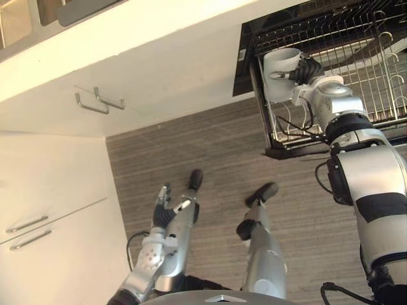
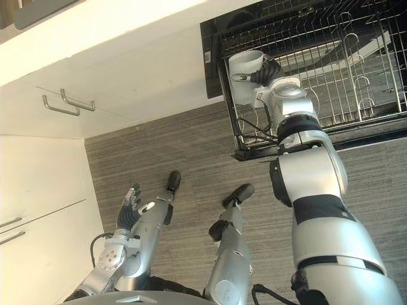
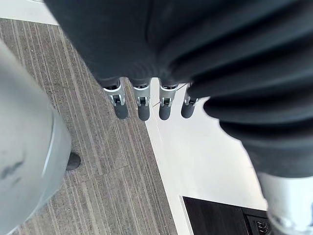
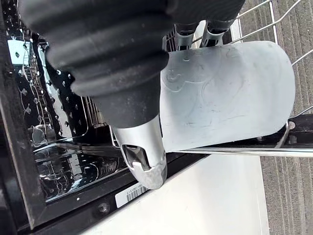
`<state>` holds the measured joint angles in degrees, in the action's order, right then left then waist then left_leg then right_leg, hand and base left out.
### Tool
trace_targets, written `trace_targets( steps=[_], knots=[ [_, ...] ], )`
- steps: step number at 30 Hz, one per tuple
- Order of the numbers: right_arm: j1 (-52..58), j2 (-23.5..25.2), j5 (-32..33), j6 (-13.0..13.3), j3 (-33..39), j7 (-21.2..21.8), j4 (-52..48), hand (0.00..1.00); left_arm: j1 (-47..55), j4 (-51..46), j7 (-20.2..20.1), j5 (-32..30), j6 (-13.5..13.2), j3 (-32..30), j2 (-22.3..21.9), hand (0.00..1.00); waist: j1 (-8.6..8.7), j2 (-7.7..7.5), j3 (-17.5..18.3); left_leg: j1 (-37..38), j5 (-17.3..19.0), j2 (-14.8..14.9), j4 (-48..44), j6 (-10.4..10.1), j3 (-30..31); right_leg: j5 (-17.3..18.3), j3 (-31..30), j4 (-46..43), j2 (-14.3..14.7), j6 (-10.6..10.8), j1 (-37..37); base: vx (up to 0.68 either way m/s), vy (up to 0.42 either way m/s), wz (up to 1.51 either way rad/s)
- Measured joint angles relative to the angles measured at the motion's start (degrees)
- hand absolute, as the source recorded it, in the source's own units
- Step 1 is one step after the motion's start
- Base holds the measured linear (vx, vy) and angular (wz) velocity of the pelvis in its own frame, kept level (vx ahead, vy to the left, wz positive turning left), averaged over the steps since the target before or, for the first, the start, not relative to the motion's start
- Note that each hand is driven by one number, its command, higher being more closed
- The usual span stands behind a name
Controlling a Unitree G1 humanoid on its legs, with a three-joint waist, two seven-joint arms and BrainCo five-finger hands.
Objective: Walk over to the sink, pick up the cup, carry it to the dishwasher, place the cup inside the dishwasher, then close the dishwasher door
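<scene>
My right robot hand is curled round the white cylindrical cup with a raised pattern on its side, fingers on one side and thumb on the other. I hold the cup at the left side of the pulled-out dishwasher rack of thin silver wire, framed by the glossy black dishwasher opening. The cup's round mouth is turned up and away from me and its base is nearer me, so its long axis runs from me towards the far side of the rack; I cannot tell whether it is fully upright. One rack wire runs close along its side, touching or not I cannot say. My left robot hand hangs low with straight, relaxed fingers over the grey streaked wood-grain floor, beside flat white cabinet fronts with slim metal bar handles.
</scene>
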<state>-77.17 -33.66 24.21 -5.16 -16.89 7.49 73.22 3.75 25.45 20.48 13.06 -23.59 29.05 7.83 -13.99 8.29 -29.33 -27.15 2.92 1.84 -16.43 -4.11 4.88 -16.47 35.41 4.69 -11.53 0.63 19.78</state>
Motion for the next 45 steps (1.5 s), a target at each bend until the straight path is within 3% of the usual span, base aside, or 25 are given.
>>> trace_targets(
  steps=[4,6,12,14,16,17,22,24,29,36,45],
  knots=[
    [0.8,1.1,-5.7,0.9,0.1,-0.5,-0.9,0.00,0.3,-0.7,0.7,-2.1,0.7,-2.7,0.7,0.00,0.72,-2.13,-0.9,2.5,-0.2,0.7,1.0,-0.2,-0.3,0.3,-0.2,0.0,0.4,-0.2,-1.8,0.00,0.005,-0.06],
    [5.7,1.7,-6.4,2.1,0.3,-0.4,-7.1,0.00,0.6,-2.6,1.2,-2.4,2.0,-4.5,2.8,0.00,1.24,-4.91,-0.9,3.4,0.0,1.4,1.0,-0.6,-0.4,0.5,-0.5,0.0,1.1,-0.3,-2.6,0.01,-0.012,-0.10],
    [24.4,4.6,-3.6,6.0,2.0,0.1,-27.5,0.00,4.5,-4.4,3.3,-5.9,6.4,-10.2,5.8,0.00,3.53,-10.84,-0.2,8.7,2.2,2.9,0.5,-1.0,-3.1,1.6,-3.6,0.0,2.2,0.2,-6.7,0.03,0.022,-0.28],
    [33.3,7.4,-2.4,7.9,4.2,0.0,-35.4,0.00,6.2,-3.5,4.1,-7.0,7.6,-12.6,6.5,0.00,5.01,-13.40,1.7,10.6,3.1,3.3,0.5,-1.1,-4.2,2.7,-4.8,0.0,2.6,0.8,-7.8,0.05,0.043,-0.31],
    [44.4,11.0,-1.4,9.1,6.1,0.0,-43.5,0.00,7.5,-0.8,4.4,-7.8,8.1,-14.4,7.6,0.00,5.82,-16.23,6.3,11.8,4.4,4.2,0.8,-1.2,-6.0,3.6,-6.5,0.0,3.2,1.3,-8.2,0.10,0.040,-0.42],
    [48.5,12.4,-1.2,9.7,7.0,0.0,-46.7,0.00,8.0,0.8,4.4,-7.8,8.1,-15.2,7.5,0.00,6.22,-16.88,8.0,12.6,4.9,4.5,1.1,-1.1,-6.6,4.0,-7.0,0.0,3.4,1.9,-8.5,0.15,0.050,-0.36],
    [66.3,19.4,-0.4,12.4,9.2,0.3,-62.5,0.00,10.1,7.0,4.3,-8.9,8.1,-19.2,5.5,0.00,8.99,-16.38,15.8,17.6,6.0,4.7,3.0,-1.4,-8.8,4.1,-9.2,0.0,3.8,1.9,-10.8,0.16,0.064,-0.24],
    [73.2,22.9,1.3,13.7,9.1,3.0,-68.9,0.00,10.8,9.3,3.6,-8.7,7.7,-21.8,3.5,0.00,9.88,-14.94,17.9,20.5,6.0,4.7,4.5,-1.3,-10.0,4.1,-10.3,0.0,3.7,2.1,-12.1,0.13,0.073,-0.24],
    [80.2,26.9,3.2,14.4,9.3,7.5,-74.1,0.00,11.4,16.3,-0.2,-6.3,6.0,-25.3,0.1,0.00,11.31,-12.30,21.0,24.5,6.4,4.6,6.8,-1.0,-11.7,5.1,-12.2,0.2,3.4,3.1,-14.8,0.01,0.057,-0.15],
    [83.4,27.6,5.3,14.8,13.1,10.7,-75.1,0.00,12.3,21.9,-3.3,-4.1,5.0,-27.0,-0.2,0.00,12.43,-10.31,22.6,28.5,5.5,4.7,9.9,-1.4,-12.8,6.0,-13.2,0.5,3.8,3.3,-16.6,-0.01,0.007,-0.10],
    [83.5,27.0,7.1,14.7,13.6,11.2,-77.3,0.00,12.9,27.2,-5.8,-1.9,5.0,-29.2,-1.7,0.00,12.28,-8.70,22.8,32.5,4.8,4.7,12.6,-1.4,-12.2,6.5,-12.2,0.5,3.9,3.5,-19.8,0.03,0.020,0.04]
  ],
)
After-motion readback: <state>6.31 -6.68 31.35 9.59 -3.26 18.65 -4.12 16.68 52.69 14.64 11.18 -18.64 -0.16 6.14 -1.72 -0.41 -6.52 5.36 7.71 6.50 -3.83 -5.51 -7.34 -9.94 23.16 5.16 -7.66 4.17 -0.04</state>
